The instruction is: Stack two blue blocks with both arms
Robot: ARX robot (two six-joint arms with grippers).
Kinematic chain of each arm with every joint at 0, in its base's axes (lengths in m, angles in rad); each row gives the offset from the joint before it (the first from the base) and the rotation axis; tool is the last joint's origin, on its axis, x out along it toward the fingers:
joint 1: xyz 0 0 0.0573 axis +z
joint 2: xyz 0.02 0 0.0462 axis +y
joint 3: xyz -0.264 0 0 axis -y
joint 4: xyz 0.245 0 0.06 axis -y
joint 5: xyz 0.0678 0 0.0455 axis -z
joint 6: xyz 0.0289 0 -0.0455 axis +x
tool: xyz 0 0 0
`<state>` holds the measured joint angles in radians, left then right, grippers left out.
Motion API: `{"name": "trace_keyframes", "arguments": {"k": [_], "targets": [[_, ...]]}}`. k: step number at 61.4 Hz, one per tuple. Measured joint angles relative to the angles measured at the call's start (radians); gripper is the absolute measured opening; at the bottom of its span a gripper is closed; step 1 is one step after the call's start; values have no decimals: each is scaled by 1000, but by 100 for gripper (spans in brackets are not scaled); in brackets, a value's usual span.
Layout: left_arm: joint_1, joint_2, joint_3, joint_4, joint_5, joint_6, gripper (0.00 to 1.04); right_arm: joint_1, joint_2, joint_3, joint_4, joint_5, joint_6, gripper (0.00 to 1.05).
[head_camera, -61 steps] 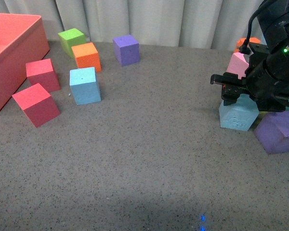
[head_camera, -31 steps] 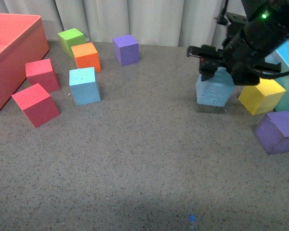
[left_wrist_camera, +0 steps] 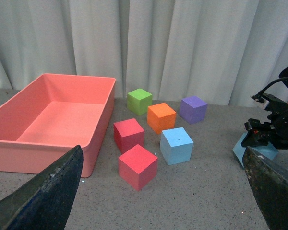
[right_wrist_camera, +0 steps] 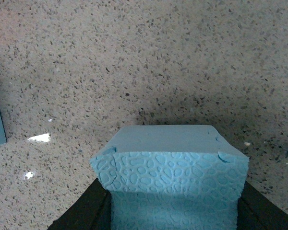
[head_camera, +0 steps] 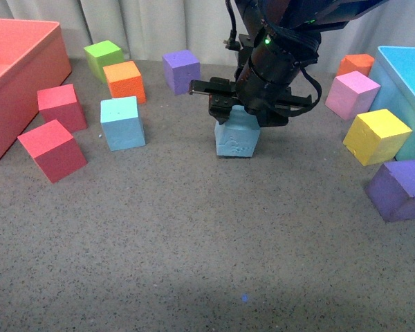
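My right gripper (head_camera: 243, 114) is shut on a blue block (head_camera: 236, 140) with a scuffed, dented face, held low over the middle of the table. In the right wrist view that block (right_wrist_camera: 170, 175) fills the space between the black fingers (right_wrist_camera: 89, 213) of the right gripper (right_wrist_camera: 172, 211). The other blue block (head_camera: 122, 122) sits on the table to the left, well apart from the held one. My left gripper (left_wrist_camera: 158, 201) is open and empty. It looks onto the resting blue block (left_wrist_camera: 176, 145) and the held block (left_wrist_camera: 242, 149). The left arm is out of the front view.
A salmon bin (head_camera: 28, 66) stands far left, with two red cubes (head_camera: 52, 149) beside it. Green (head_camera: 102, 57), orange (head_camera: 124, 79) and purple (head_camera: 181, 70) cubes sit behind. At the right are pink (head_camera: 351, 93), yellow (head_camera: 377, 135) and purple (head_camera: 400, 188) cubes and a light-blue bin (head_camera: 408, 76).
My right arm has carried the blue block leftward from the right side of the table to the middle. The other cubes have not moved.
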<state>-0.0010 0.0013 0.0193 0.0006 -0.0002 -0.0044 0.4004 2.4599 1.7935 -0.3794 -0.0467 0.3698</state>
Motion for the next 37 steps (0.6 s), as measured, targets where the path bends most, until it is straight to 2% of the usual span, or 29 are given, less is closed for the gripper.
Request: {"name": "trace_keyframes", "arguments": {"k": [15,33,37], "targets": [[0,0,0,0,0,0,98,9,23,41,-34,16,3,46],[0,0,0,0,0,0,98,-1,19,16,-12,4,17,95],[0,0,0,0,0,0,98,-2,10,7,-12,4,16,95]]}}
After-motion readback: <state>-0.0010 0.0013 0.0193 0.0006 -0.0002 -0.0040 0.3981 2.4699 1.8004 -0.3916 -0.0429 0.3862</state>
